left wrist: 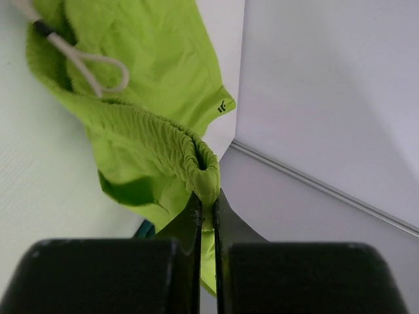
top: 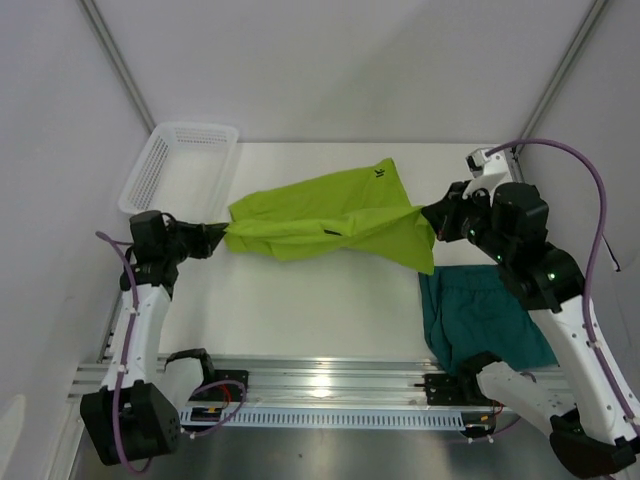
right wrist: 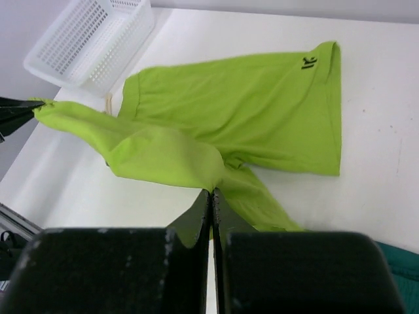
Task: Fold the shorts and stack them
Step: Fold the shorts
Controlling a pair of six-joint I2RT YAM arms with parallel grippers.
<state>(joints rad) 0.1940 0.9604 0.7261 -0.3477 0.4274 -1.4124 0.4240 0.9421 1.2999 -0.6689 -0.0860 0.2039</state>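
Left gripper [left wrist: 206, 196], nearest the left wrist lens: jaws pressed together on the gathered elastic waistband of the lime shorts [top: 320, 215], with fabric showing in the narrow slit between the fingers. Right gripper [right wrist: 211, 196]: likewise pinched shut, on a bunched fold at the opposite end of the same garment. The near layer of cloth runs as a ridge between the two grips. The far leg, bearing a small dark logo [right wrist: 309, 62], lies flat on the surface [top: 330, 310]. A pale drawstring [left wrist: 85, 59] loops loose by the waistband.

The teal shorts [top: 490, 310] lie folded flat at the near right of the surface, beside and partly under the right arm. The lime hem reaches their far edge; whether the two touch cannot be told.

Handling, as a judgement: the fabric is thin, light and limp, sagging wherever it is unsupported, so it will keep no fold unless laid down and released flat. The thicker waistband and stitched hems offer the surest hold. A pinch in mid-panel would likely gather only one layer. The loose cord may trail or snag.

Setting: a smooth white surface enclosed by plain pale walls [top: 320, 60]. A white mesh basket [top: 180, 165] stands at the far left corner, and an aluminium rail [top: 320, 385] carries the arm bases along the near edge.
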